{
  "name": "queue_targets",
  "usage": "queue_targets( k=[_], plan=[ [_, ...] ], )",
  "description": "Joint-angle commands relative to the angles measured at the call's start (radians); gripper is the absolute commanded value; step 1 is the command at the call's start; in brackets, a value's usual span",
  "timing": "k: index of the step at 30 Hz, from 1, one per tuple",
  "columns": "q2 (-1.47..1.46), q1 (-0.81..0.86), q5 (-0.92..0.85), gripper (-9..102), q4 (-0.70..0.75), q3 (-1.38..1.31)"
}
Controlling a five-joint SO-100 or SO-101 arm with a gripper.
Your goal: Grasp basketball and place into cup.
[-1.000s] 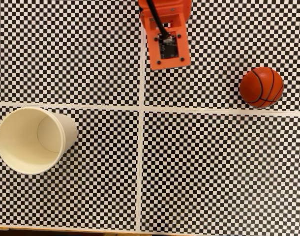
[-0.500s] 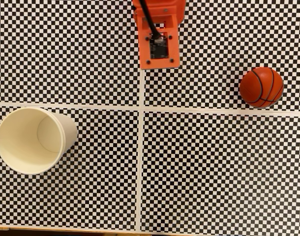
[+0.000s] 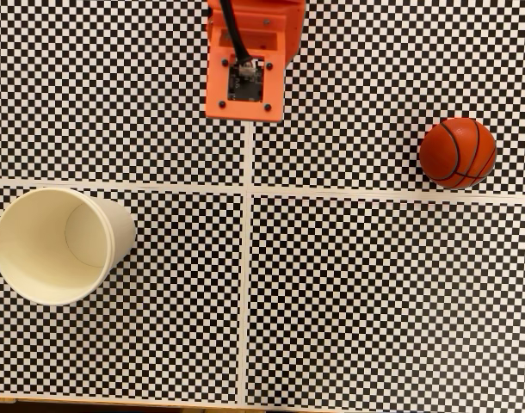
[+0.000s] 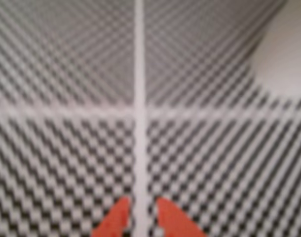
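Observation:
The basketball [image 3: 457, 153], orange-red with black seams, rests on the checkered mat at the right of the fixed view. The cream-white paper cup [image 3: 60, 245] stands upright at the left, mouth open and nothing inside. My orange arm [image 3: 245, 60] reaches in from the top centre, far from both. In the blurred wrist view my gripper [image 4: 141, 207] shows two orange fingertips [image 4: 121, 217] at the bottom edge with a narrow gap and nothing between them. The cup [image 4: 283, 59] is a pale blur at the upper right there.
A black-and-white checkered mat [image 3: 374, 292] covers the table, split by a white cross of lines [image 3: 245, 188]. A wooden table edge [image 3: 116, 400] runs along the bottom of the fixed view.
The arm's orange head has swung left and slightly up in the fixed view. The basketball and the cup have stayed put.

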Motion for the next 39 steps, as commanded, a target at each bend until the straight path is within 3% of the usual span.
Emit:
queue_targets(
  k=[1,8,12,31,39],
  plan=[
    [0.003,0.015,0.026,0,-0.137,-0.043],
    [0.003,0.034,0.031,0,-0.236,-0.083],
    [-0.046,0.032,0.035,0,-0.222,-0.170],
    [-0.836,-0.143,0.181,0,0.259,-1.045],
    [-1.052,-0.252,0.298,0,0.344,-1.227]
  ],
)
